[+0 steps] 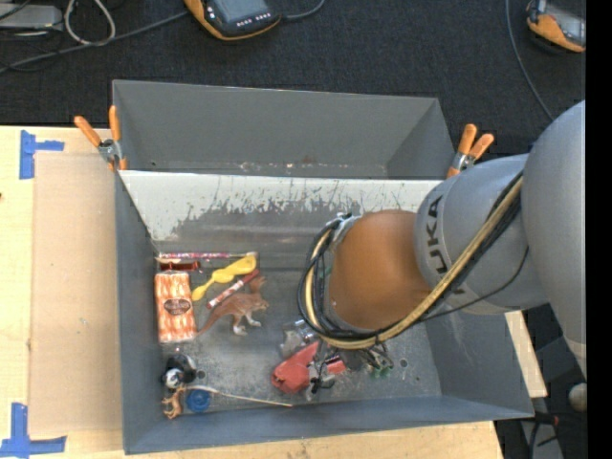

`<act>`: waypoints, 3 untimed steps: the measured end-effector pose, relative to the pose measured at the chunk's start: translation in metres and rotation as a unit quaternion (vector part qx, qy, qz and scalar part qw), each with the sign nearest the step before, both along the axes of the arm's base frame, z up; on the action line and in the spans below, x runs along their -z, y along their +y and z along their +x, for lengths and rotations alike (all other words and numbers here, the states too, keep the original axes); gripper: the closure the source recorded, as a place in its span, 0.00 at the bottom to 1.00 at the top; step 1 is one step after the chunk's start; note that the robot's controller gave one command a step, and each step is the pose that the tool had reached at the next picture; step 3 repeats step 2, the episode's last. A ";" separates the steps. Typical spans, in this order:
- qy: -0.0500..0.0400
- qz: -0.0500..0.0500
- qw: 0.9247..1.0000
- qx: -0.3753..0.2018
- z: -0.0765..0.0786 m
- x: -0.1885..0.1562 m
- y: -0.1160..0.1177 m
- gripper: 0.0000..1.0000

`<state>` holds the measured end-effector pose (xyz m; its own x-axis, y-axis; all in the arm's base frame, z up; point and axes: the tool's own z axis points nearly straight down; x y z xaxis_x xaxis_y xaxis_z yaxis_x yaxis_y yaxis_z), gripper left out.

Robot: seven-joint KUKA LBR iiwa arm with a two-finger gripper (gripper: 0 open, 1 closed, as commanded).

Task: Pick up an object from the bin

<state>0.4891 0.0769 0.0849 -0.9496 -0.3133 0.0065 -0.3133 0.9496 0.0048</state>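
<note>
camera view, gripper: my gripper [323,356] sits low in the bin [277,142], under my orange wrist cover [373,271]; I cannot tell whether it is spread or pressed together
camera view, nearest thing: a red lumpy thing [290,373] lies right at my gripper, on its view-left side; I cannot tell whether I touch it or merely stand beside it
camera view, neighbours: a brown toy dinosaur [239,309] is near, up and to the view-left of my gripper; a yellow toy [225,277] and an orange striped packet [175,306] lie beyond it, well apart from me
step in hand: I judge this the grasp stage, down at the red thing; nothing is lifted yet
next move: it calls for a firm hold on the red thing; then a straight lift, clear of the dinosaur
</note>
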 end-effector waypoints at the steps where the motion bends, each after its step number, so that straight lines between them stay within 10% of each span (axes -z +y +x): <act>1: 0.000 0.000 1.000 0.000 0.000 0.000 0.000 1.00; 3: 0.002 0.000 1.000 -0.019 0.009 -0.026 -0.017 1.00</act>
